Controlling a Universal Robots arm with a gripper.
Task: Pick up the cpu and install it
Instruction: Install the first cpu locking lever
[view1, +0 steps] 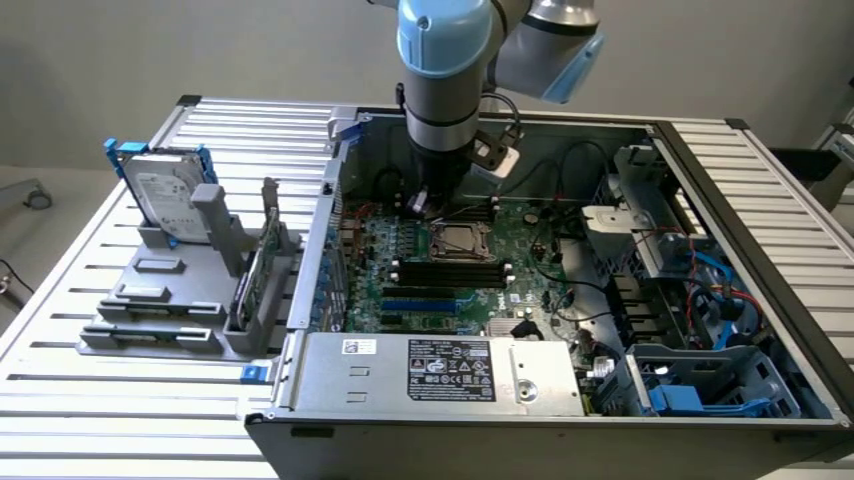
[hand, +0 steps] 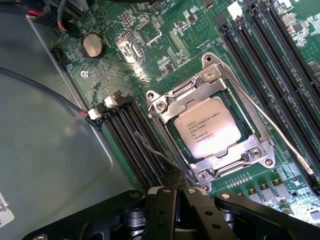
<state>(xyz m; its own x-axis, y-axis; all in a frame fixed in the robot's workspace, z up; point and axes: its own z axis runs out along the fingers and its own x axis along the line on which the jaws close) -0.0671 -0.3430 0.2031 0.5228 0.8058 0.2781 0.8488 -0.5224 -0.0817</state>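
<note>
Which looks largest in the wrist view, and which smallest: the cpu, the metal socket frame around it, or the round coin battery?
1. metal socket frame, it encloses the chip on all sides.
2. cpu, the silver square inside the frame.
3. coin battery, clearly the smallest.

Probably a robotics lab: open computer case (view1: 561, 300) on a slatted aluminium table (view1: 80, 380).

The cpu (hand: 211, 132) bears printed lines too small to read; so does the power supply's label (view1: 451, 362).
</note>
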